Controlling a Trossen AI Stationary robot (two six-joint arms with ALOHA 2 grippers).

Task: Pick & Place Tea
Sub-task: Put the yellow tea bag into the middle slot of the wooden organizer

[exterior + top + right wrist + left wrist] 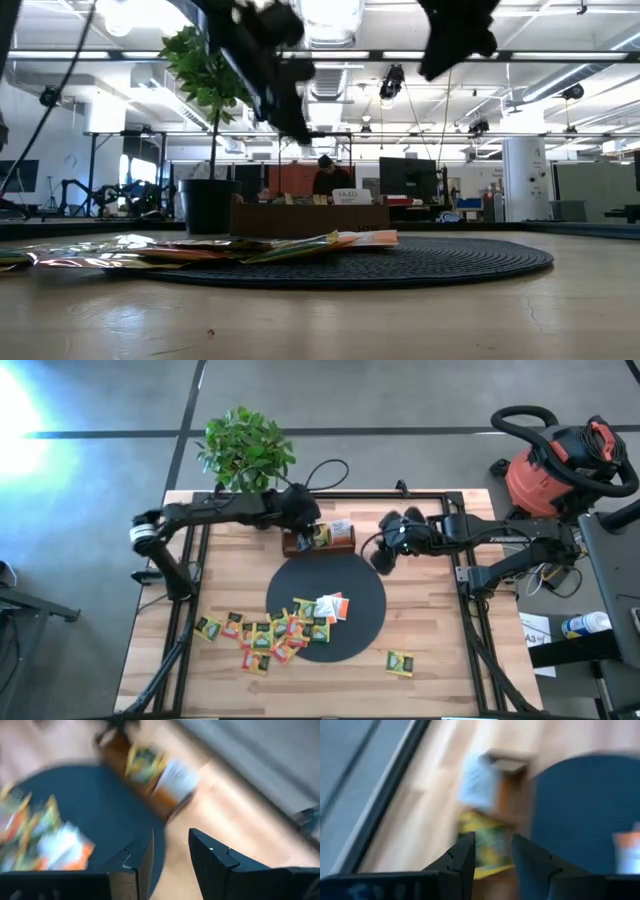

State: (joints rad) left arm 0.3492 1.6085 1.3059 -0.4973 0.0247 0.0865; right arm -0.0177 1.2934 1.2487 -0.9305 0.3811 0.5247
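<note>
Nearest the tabletop's (430, 690) front edge, a single green-and-yellow sachet (400, 663) is lying alone on the bare wood, well apart from the rest. Farther back, a loose heap of tea sachets (268, 632) is spreading from the wood on the left onto the near-left part of the black disc (355, 585); green, yellow and orange-red ones are overlapping, and a white-with-orange one (331, 606) is resting on the disc itself. In the low view the same heap (250, 247) is lying flat along the disc's (450, 262) rim.

Beyond the disc, the brown wooden tray (335, 543) is standing at the disc's far edge, holding a yellow-green sachet (321, 536) and a white one (342, 528) upright. The left claw (308, 532) is hovering directly over the tray's left end; its wrist view is showing the fingers (465, 857) parted, with the yellow-green sachet (487, 845) between and below them, not gripped. The right claw (384, 550) is hanging just right of the tray, its fingers (207, 857) standing apart and holding nothing.

On the tabletop, a potted plant (245, 448) is standing near the far edge, left of centre, and a red shop vacuum (560, 460) is sitting on the floor at the far right.
</note>
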